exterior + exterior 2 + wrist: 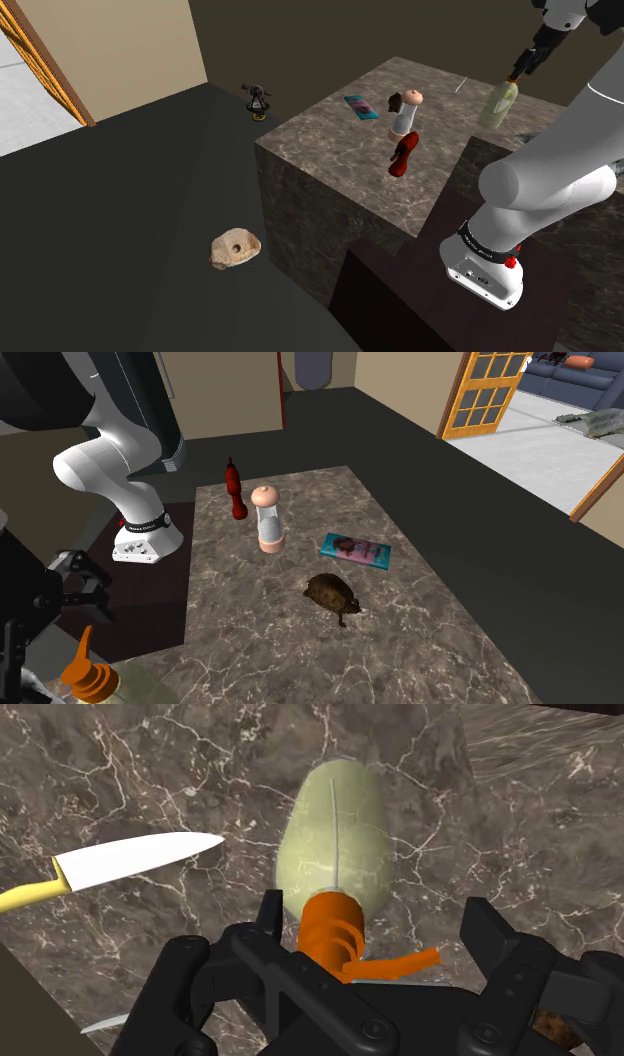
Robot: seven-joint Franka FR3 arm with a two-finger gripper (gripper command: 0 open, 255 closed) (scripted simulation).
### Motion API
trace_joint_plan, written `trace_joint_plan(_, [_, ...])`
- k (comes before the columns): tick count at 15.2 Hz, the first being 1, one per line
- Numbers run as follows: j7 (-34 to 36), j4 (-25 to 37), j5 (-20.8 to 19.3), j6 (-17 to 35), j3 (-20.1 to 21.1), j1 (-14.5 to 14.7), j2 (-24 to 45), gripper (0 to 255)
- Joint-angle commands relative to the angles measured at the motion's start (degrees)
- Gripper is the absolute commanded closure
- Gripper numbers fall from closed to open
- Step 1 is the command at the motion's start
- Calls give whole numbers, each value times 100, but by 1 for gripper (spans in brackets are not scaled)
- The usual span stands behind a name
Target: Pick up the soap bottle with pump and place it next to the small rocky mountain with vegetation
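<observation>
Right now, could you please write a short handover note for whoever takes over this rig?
Gripper: open, over the bottle, fingers either side of its orange pump; nothing held.
Bottle: upright on the table, beside a knife.
Mountain: on the same table, well apart from the bottle, near a blue book.
Done: gripper lined up over the bottle.
Left: grasp, lift, carry, set down next to the mountain.

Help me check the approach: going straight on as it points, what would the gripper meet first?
Most likely the orange pump atop the soap bottle, right ahead of the open gripper; the remaining gap is unclear.
</observation>
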Motion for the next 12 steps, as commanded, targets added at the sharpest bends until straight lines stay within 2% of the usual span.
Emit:
trace_joint_plan(1, [0,0,0,0,0,0,0,0])
trace_joint_plan(2, [0,0,0,0,0,0,0,0])
trace_joint_plan(6, [73,572,-105,-696,6,10,-154,0])
trace_joint_plan(12, [73,572,-105,-696,6,9,-154,0])
